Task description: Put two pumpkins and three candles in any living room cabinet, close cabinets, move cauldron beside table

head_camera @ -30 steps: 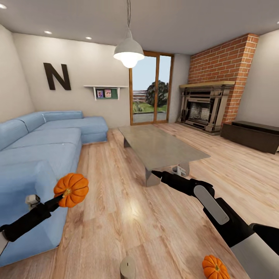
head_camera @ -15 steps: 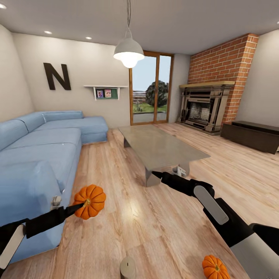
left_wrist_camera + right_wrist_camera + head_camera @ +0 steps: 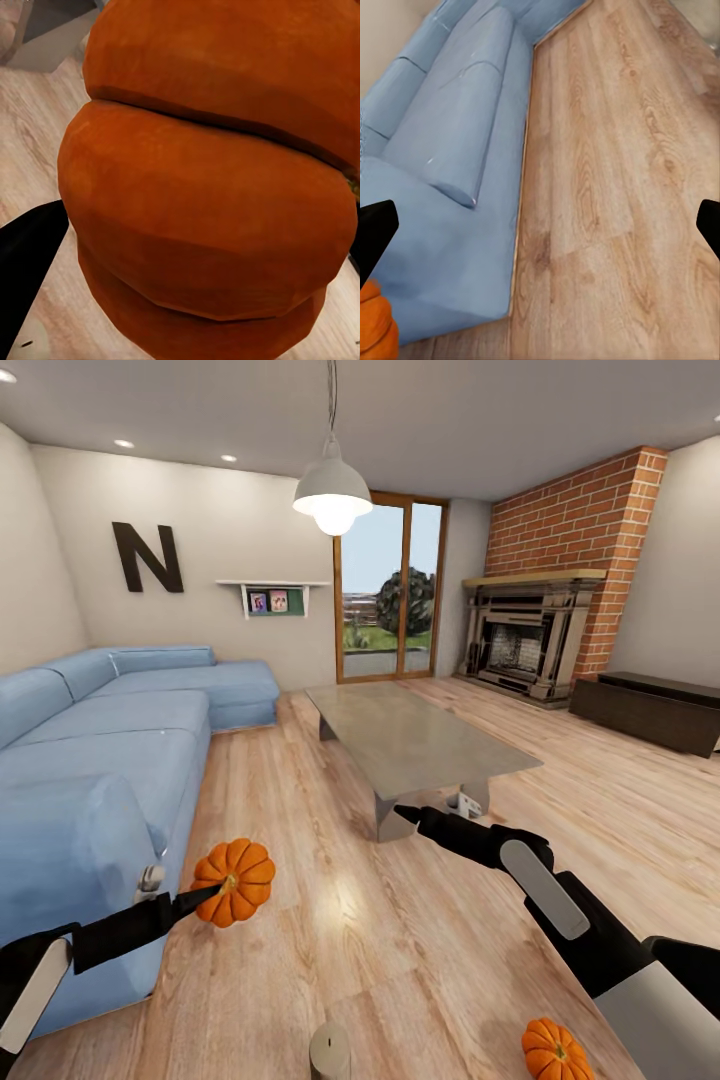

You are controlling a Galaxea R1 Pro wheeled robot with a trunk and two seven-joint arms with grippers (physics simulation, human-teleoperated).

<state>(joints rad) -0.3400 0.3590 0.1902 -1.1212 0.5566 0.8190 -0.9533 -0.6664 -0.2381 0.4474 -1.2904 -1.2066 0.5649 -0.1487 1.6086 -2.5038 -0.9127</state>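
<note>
Plank floor (image 3: 330,920); pumpkin (image 3: 236,880) (gripped, left end effector (image 3: 205,897))

Bigger pumpkin (image 3: 234,880) held aloft; smaller pumpkin (image 3: 556,1050) floor-bound.

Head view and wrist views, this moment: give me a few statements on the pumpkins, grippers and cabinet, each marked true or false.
1. The left gripper holds a pumpkin. True.
2. The right gripper holds a candle. False: its fingers stand apart with nothing between them.
3. A second pumpkin sits on the coffee table. False: it lies on the floor.
4. The cabinet has an open front. False: it appears closed.
5. A candle stands on the floor. True.
</note>
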